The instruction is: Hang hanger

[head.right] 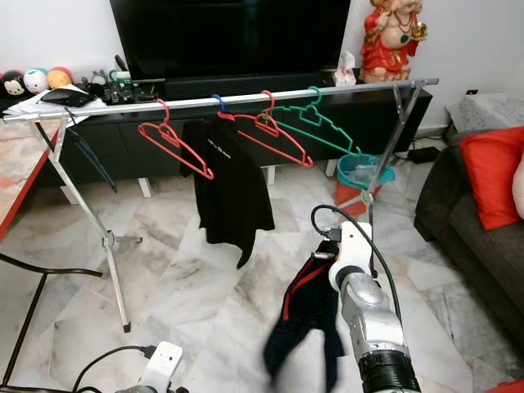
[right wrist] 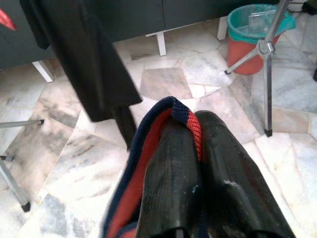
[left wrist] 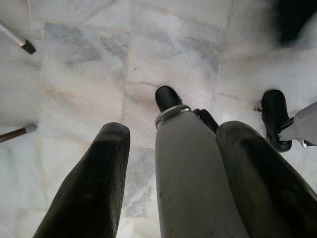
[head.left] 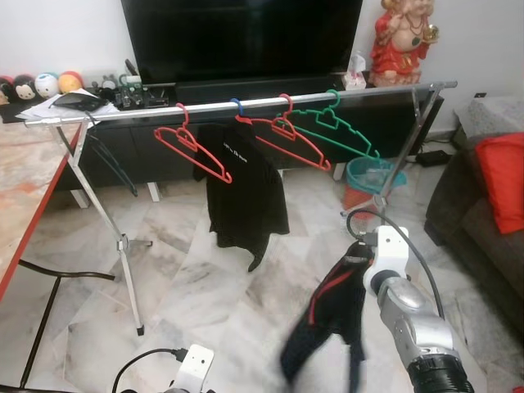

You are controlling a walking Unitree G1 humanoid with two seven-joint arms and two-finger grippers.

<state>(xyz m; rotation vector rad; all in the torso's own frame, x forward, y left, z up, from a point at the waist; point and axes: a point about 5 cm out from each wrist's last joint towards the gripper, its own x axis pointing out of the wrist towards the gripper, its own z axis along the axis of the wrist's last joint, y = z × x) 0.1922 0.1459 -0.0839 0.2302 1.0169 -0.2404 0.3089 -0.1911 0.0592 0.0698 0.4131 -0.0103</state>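
A silver clothes rail (head.left: 246, 104) crosses the room in front of a TV cabinet. On it hang a red hanger (head.left: 192, 147), a black T-shirt (head.left: 241, 192) on a blue hook, a second red hanger (head.left: 291, 139) and a green hanger (head.left: 344, 131). My right gripper (right wrist: 195, 124) is shut on the neckline of a dark garment with red trim (head.left: 327, 315), held low in front of the rail's right half. The garment droops toward the floor and is blurred. My left gripper (left wrist: 173, 130) hangs open over the marble floor, with my own leg between its fingers.
A red-edged table (head.left: 24, 205) stands at the left beside the rack's leg (head.left: 123, 246). A teal-and-orange bin (head.left: 372, 176) sits by the right rack leg. A dark sofa with a red cushion (head.left: 499, 180) is at the right.
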